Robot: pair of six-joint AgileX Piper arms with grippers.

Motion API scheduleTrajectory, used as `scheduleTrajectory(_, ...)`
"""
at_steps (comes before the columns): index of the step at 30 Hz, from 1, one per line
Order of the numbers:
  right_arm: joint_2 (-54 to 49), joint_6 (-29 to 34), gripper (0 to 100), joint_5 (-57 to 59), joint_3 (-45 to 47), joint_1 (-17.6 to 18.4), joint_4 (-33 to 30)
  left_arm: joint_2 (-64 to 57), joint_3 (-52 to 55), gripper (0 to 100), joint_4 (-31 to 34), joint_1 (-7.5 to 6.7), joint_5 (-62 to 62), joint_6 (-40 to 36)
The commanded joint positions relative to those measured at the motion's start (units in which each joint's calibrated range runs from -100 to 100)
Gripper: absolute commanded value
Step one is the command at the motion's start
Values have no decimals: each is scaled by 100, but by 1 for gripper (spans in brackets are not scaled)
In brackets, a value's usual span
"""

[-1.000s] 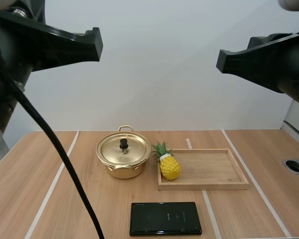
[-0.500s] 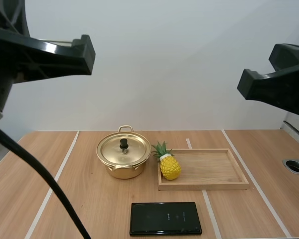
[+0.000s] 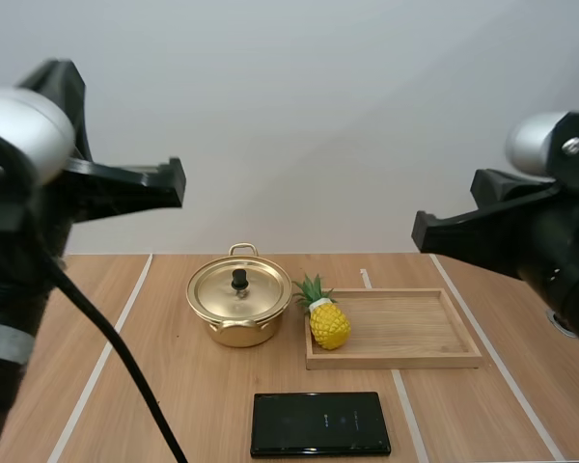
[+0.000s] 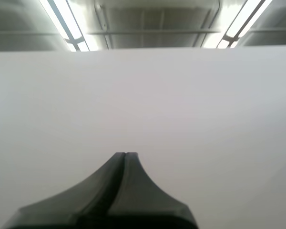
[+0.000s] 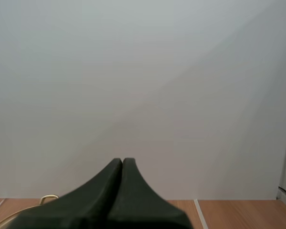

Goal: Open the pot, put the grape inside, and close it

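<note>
A gold pot (image 3: 238, 307) with its lid (image 3: 238, 289) on and a black knob stands mid-table. Right beside it a yellow toy pineapple (image 3: 326, 319) with green leaves leans at the left end of a wooden tray (image 3: 415, 328). My left gripper (image 3: 177, 181) hangs high above the table's left side, shut, its fingers together as one dark wedge (image 4: 125, 155). My right gripper (image 3: 420, 231) is high at the right, also shut (image 5: 122, 161), with the pot's handle (image 5: 47, 197) just showing beyond it.
A flat black rectangular slab (image 3: 319, 422) lies near the front edge, in front of the tray. A round hole (image 3: 571, 321) sits in the table at the far right. Pale lines run across the wooden table top (image 3: 125, 386).
Both arms have come lower and tilted down; the right gripper's tip has shifted down toward the table. Pot, pineapple and tray have not moved.
</note>
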Motion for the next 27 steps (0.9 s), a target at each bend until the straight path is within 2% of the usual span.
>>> scheduleTrajectory(1,-36,-27,0,-1139,699,-19,-129,-25,665,0,93,-29,0,35)
scheduleTrajectory(4,-36,-27,0,-1758,1231,-11,-119,-25,1285,0,176,-29,0,35)
scheduleTrajectory(8,-36,-27,0,-1737,1559,-11,-119,-25,1772,0,177,-29,0,35)
scheduleTrajectory(13,-36,-27,0,-1694,1572,-4,-106,-25,1873,0,177,-29,0,35)
scheduleTrajectory(16,-36,3,0,-1552,1660,-4,187,-25,1873,0,177,-29,0,35)
scheduleTrajectory(27,-36,3,0,-1911,2824,-4,-116,-25,2565,0,212,-29,98,35)
